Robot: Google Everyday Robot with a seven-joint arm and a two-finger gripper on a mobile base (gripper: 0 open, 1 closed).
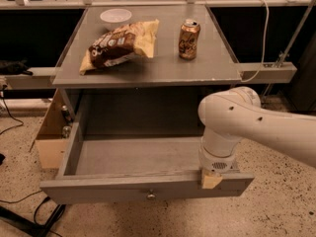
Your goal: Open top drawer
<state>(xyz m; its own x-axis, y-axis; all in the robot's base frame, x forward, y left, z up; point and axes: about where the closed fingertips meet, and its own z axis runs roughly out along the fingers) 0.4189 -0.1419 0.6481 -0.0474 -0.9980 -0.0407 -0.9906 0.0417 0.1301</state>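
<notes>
Under the grey table (217,68) the top drawer (133,154) stands pulled far out, its knob (150,196) at the front's middle. The white arm (256,125) reaches down from the right, its gripper (212,179) on the front's upper edge right of the knob; its hold cannot be told. On the grey table: a chip bag (121,46), can (189,32) and bowl (115,18).

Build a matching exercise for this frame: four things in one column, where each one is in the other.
1. top drawer
2. gripper
3. soda can
4. white bowl

A. back left of the cabinet top
B. pulled out from under the top
C. at the drawer's front edge, right of the knob
D. on the top, right of the chip bag

Pairs: 1-B, 2-C, 3-D, 4-A
</notes>
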